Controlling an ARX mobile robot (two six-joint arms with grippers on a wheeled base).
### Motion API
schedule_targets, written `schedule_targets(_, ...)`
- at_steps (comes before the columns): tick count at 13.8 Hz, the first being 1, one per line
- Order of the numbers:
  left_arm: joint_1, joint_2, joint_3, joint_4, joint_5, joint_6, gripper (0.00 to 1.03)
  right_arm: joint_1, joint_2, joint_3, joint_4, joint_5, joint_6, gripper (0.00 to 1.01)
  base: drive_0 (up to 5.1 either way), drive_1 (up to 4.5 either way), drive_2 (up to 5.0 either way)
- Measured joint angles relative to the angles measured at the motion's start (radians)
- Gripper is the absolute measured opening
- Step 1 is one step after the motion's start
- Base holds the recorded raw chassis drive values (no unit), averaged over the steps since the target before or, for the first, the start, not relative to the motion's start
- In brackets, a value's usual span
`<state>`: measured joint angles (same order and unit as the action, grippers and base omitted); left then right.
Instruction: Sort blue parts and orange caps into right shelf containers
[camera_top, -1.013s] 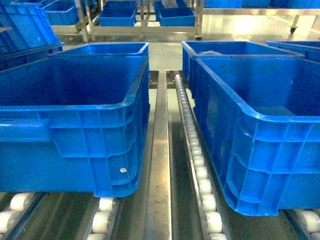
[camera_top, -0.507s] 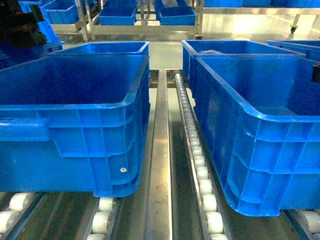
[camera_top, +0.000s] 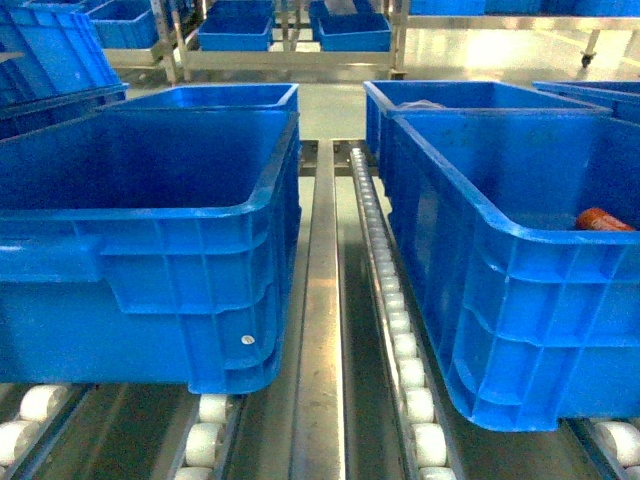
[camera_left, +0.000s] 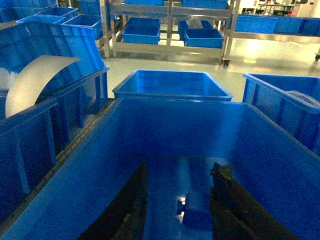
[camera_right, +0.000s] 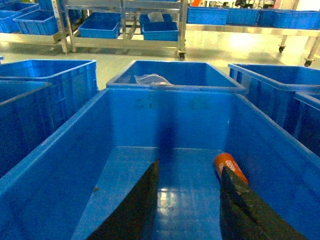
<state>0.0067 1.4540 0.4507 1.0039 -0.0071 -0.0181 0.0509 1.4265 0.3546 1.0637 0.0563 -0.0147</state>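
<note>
Now my right gripper (camera_right: 187, 200) is drawn back, clear of the orange cap (camera_right: 230, 169) lying in the right blue crate (camera_right: 75, 145), so next I fetch another part.

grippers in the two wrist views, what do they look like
Only the fingers show, at the bottom of each wrist view. The left gripper has two dark, near-black fingers, long and tapering toward the tips, with worn brownish edges. The right gripper looks the same: two dark tapered fingers. No cables or markings are visible.
</note>
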Motion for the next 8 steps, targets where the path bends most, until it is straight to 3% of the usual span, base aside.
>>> schedule_targets(1,-0.005,-0.045,-0.059,0.005,0.004,0.000,0.20,-0.033,-0.048,-0.049,-0.003,-0.052,0.000,0.21,0.0,0.00,0.0)
schedule_targets(2,-0.008,-0.101,-0.120,0.007,0.008,0.000,0.04,-0.054,-0.111,-0.099,-0.016,-0.052,0.000,0.05,0.0,0.00,0.0)
schedule_targets(3,-0.008,-0.125,-0.141,0.006,0.007,0.002,0.02,-0.054,-0.139,-0.118,-0.021,-0.050,0.001,0.01,0.0,0.00,0.0)
schedule_targets(6,-0.008,-0.167,-0.177,0.001,0.007,0.002,0.02,-0.051,-0.141,-0.159,0.054,-0.054,0.003,0.01,0.0,0.00,0.0)
schedule_targets(8,-0.008,-0.189,-0.195,-0.004,0.007,0.002,0.02,-0.051,-0.150,-0.172,0.039,-0.056,0.003,0.01,0.0,0.00,0.0)
